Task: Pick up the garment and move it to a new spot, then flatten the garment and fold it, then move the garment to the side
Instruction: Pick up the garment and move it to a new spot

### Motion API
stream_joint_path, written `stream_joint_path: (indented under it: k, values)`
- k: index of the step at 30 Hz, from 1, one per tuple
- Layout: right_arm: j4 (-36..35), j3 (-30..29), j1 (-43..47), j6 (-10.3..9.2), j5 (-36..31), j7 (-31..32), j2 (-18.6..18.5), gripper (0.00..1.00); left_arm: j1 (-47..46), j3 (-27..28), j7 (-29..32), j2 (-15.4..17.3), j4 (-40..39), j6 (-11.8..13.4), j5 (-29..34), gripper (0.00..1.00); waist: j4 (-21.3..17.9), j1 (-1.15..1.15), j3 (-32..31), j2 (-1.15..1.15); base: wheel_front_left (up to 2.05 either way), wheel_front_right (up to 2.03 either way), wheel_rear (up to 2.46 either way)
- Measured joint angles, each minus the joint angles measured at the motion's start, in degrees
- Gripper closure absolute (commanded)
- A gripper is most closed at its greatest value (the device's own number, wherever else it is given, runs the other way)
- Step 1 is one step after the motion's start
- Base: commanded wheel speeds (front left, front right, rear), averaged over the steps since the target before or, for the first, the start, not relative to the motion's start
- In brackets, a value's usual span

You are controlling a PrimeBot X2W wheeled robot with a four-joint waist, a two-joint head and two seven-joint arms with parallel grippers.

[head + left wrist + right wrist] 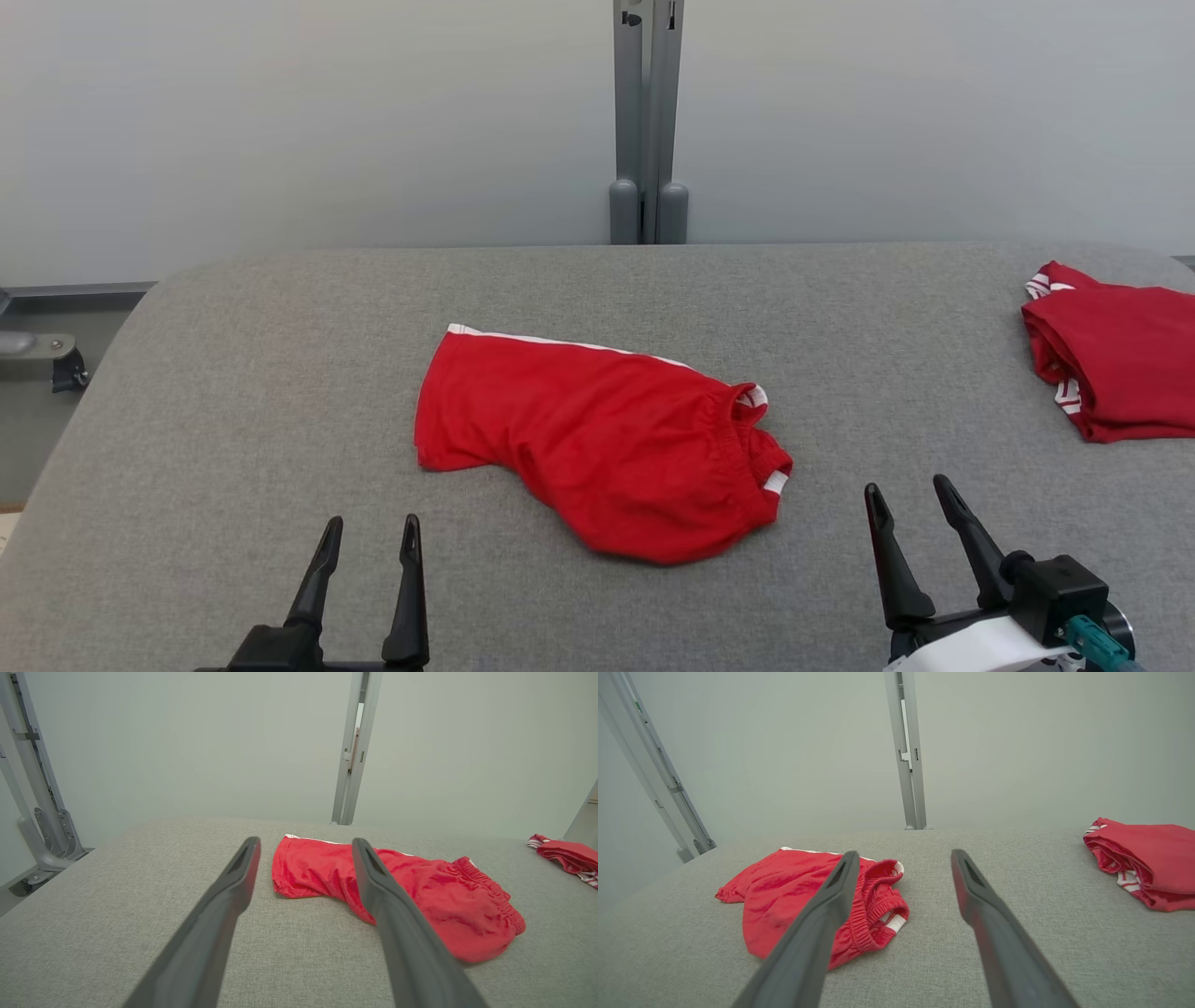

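- The garment (597, 448), a pair of red shorts with white trim, lies rumpled near the middle of the grey padded surface (233, 373), and nothing touches it.
- Its elastic waistband (747, 439) is bunched at the end toward the robot's right. The leg end, edged by a white stripe, spreads toward the robot's left.
- The left gripper (372, 523) sits at the lower left of the head view. Its 2 jaws stand apart with nothing between them, pointing away from the robot, and it is short of the garment's near edge.
- The right gripper (906, 483) sits at the lower right, leaning slightly left. Its 2 jaws are spread and empty. The waistband lies ahead and to its left, clear of it.
- In the left wrist view the leg end shows between the jaws, further along the surface. In the right wrist view the waistband lies behind the left-hand jaw.
- A folded red cloth (1120, 364) with white stripes rests at the surface's far right, well apart from the garment.
- A grey metal post (647, 121) stands behind the far edge, against a pale wall (280, 121).
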Motion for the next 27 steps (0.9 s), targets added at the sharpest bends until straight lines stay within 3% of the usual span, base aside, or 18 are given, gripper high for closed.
stream_joint_path:
  k: [27]
  values:
    - [0.08, -0.77, -0.01, 0.0, 0.03, 0.01, -0.14, 0.0, -0.21, -1.0, -0.01, 0.0, 0.16, 0.76, -0.03, 0.0, -0.3, 0.0, 0.13, 0.0, 0.0, 0.0, 0.0]
